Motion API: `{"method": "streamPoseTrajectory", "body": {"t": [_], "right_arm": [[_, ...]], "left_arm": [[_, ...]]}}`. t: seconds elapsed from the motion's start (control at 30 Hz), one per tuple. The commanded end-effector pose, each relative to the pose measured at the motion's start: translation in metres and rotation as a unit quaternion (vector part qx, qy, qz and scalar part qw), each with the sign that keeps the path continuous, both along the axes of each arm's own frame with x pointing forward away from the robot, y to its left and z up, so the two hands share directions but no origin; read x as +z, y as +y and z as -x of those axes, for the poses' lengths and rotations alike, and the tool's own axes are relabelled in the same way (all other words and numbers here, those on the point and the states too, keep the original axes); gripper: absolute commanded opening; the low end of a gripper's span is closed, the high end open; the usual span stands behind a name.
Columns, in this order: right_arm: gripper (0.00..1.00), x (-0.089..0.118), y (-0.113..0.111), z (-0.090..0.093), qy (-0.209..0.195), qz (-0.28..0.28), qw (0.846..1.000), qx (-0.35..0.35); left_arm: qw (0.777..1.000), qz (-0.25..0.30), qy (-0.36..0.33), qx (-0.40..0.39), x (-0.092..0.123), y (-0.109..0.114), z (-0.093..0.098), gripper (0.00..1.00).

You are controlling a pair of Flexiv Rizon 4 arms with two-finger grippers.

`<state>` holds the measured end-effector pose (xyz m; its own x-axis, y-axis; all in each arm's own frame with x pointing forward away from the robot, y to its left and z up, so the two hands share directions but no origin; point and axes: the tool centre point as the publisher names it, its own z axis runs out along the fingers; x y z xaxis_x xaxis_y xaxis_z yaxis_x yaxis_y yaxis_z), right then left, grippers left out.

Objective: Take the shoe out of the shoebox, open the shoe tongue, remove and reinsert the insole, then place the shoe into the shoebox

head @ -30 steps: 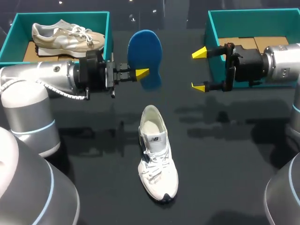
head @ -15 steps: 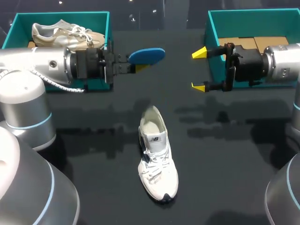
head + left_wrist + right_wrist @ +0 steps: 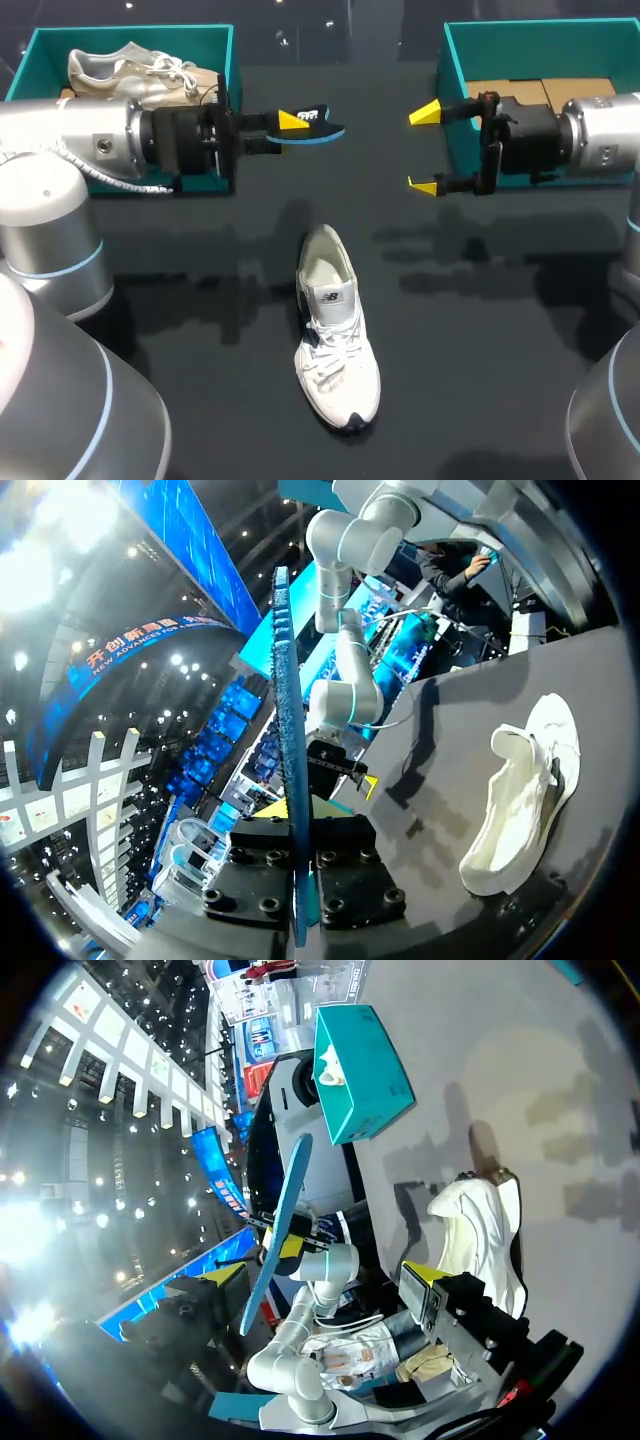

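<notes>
My left gripper is shut on a blue insole, held roughly level above the table beside the left box. In the left wrist view the insole shows edge-on, as a thin blue strip clamped between my fingers. A white sneaker lies on the black table below it, heel toward the far side, its opening showing; it also appears as the sneaker ahead of the left gripper. My right gripper hangs open and empty in front of the right teal shoebox. From the right wrist, insole and sneaker both show.
The left teal shoebox holds a beige sneaker. The right box has cardboard in its bottom. My left arm stretches across the front of the left box.
My left wrist has rolled, turning the insole from face-on to nearly flat, and carried it a little toward the far side. The right arm and the white sneaker have not moved.
</notes>
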<state>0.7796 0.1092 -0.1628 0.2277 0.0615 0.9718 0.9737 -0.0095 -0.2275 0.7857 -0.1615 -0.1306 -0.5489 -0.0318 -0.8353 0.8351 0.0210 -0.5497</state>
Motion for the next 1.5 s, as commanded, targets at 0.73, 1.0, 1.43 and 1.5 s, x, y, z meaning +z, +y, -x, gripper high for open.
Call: {"method": "streamPoseTrajectory", "body": {"t": [0.73, 1.0, 1.43, 1.5], "right_arm": [[1.0, 0.0, 0.001, 0.0, 0.0, 0.001, 1.0, 0.0], [1.0, 0.006, 0.012, 0.004, -0.032, 0.026, 0.999, -0.004], [1.0, 0.005, 0.04, 0.008, -0.125, 0.018, 0.991, 0.037], [1.0, 0.005, 0.042, 0.008, -0.134, 0.019, 0.99, 0.031]], "left_arm": [[0.98, -0.027, -0.199, 0.003, -0.004, -0.011, -0.031, 0.0], [0.967, -0.046, -0.252, 0.016, -0.014, -0.016, -0.039, 0.0], [0.959, -0.046, -0.281, 0.015, -0.013, -0.027, -0.046, 0.0], [0.961, -0.043, -0.273, 0.009, -0.012, -0.028, -0.048, 0.0]]}}
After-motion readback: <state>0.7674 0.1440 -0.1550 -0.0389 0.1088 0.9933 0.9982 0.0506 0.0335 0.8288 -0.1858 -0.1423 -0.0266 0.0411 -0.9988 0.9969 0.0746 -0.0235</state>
